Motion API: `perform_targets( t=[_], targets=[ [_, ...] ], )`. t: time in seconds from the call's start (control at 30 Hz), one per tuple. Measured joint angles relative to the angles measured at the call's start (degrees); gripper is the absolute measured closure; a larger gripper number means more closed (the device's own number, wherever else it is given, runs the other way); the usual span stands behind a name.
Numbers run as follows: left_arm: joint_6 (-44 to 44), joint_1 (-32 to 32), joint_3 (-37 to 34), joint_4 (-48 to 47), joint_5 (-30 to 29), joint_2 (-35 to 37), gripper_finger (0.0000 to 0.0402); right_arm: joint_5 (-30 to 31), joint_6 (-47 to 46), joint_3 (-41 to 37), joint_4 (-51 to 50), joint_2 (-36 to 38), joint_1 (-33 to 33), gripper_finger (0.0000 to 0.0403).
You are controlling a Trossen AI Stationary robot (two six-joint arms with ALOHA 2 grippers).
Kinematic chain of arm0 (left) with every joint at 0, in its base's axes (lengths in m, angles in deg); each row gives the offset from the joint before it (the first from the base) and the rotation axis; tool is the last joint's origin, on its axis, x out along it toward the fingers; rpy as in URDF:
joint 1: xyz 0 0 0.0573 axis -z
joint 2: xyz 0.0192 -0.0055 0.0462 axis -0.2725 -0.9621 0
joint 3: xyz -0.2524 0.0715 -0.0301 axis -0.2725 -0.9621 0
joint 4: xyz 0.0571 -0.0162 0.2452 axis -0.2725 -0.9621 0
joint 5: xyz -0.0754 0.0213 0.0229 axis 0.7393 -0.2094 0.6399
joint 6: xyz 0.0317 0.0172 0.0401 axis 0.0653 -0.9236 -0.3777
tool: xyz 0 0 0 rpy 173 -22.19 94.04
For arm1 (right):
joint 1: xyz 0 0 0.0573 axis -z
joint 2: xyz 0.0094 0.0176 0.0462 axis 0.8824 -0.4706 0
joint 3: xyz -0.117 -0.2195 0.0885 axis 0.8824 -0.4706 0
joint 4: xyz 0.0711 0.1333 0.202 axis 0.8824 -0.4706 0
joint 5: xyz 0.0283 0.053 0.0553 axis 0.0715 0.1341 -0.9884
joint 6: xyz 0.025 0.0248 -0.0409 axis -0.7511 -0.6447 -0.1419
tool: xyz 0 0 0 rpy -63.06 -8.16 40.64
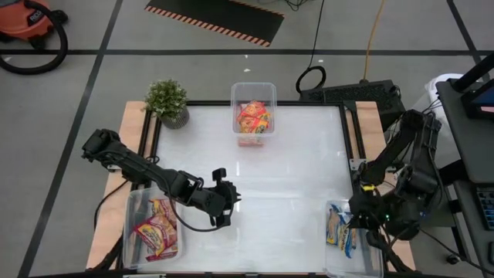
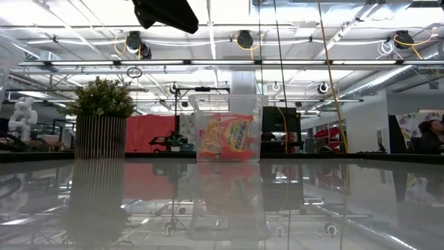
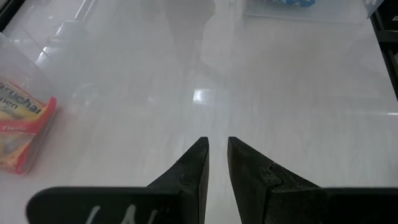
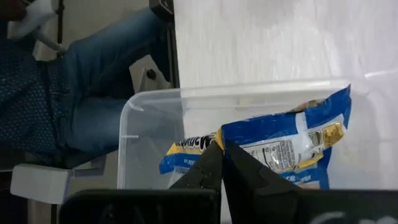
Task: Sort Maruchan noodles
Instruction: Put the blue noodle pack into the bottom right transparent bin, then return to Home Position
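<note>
Three bins hold the noodle packets [image 1: 253,117].
My left tool [image 1: 225,202], nearly closed and empty, hovers over the counter [image 1: 293,177] right of the plant [image 1: 167,100]; my right tool [image 4: 221,149], pinched together, sits over blue packets [image 4: 292,140].

My left hand [image 3: 217,152] hovers over the glossy white tabletop [image 3: 280,93], its two dark fingers [image 3: 193,171] nearly together with only a narrow gap and nothing between them. At about nine o'clock a red-and-yellow Maruchan noodle packet [image 3: 25,134] sits behind a clear bin wall [image 3: 37,56]. At about one o'clock a blue packet [image 3: 289,4] is cut off by the frame edge.
</note>
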Motion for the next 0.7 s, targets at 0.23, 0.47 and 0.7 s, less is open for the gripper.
perform_targets(
  t=[0.23,0.47,0.7],
  targets=[
    [-0.03,0.0,0.0,0.74,-0.02,0.0,0.0336,-0.07,-6.82,0.0,-1.95,-3.19,-2.73,0.0403],
    [-0.11,0.0,0.0,2.86,-0.11,0.0,0.0336,-0.8,-13.17,-0.02,-8.13,-6.72,-4.62,0.0386],
    [-0.09,0.0,0.0,2.86,-0.11,0.0,0.0336,-8.85,-19.04,-0.04,-16.57,-9.95,-4.72,0.031]
  ],
)
